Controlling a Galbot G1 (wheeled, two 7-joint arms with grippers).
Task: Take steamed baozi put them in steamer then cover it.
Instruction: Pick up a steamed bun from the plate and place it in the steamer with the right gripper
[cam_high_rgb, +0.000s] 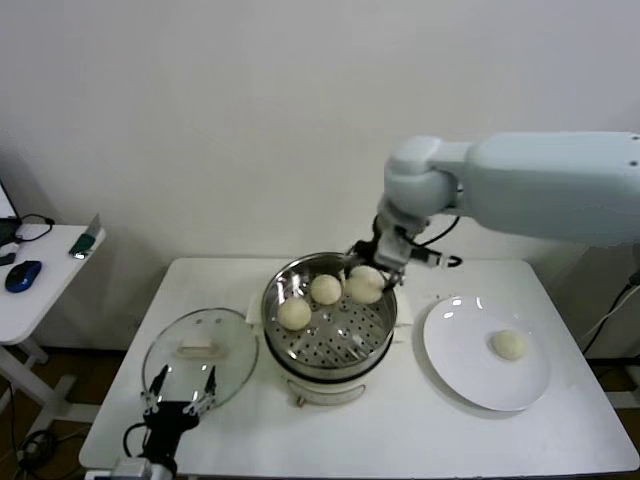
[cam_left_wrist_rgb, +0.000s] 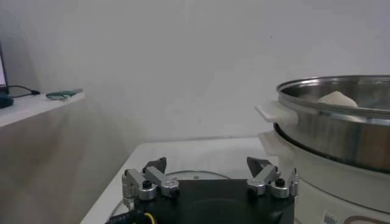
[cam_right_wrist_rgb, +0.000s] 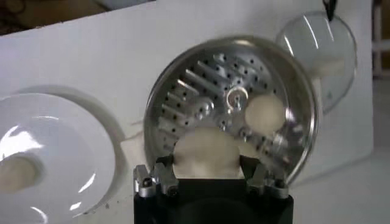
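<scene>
My left claw (cam_high_rgb: 181, 392) hangs at the near left edge of the white surface (cam_high_rgb: 400, 420), its fingers (cam_left_wrist_rgb: 155, 173) spread wide with nothing between them, just in front of the cover (cam_high_rgb: 200, 352), which lies flat on the surface beside the steamer (cam_high_rgb: 330, 358). The steamer stands at the middle of the surface with two baozi (cam_high_rgb: 294, 313) resting on its perforated floor. To my right sits a white plate (cam_high_rgb: 470, 375) with one baozi (cam_high_rgb: 510, 345) on it. Farther back, my right claw (cam_high_rgb: 372, 275) reaches in over the steamer's far rim, gripping a third baozi (cam_right_wrist_rgb: 204, 151) between its fingers (cam_right_wrist_rgb: 159, 173), up at the basket's rim, close beside another baozi (cam_high_rgb: 325, 289).
</scene>
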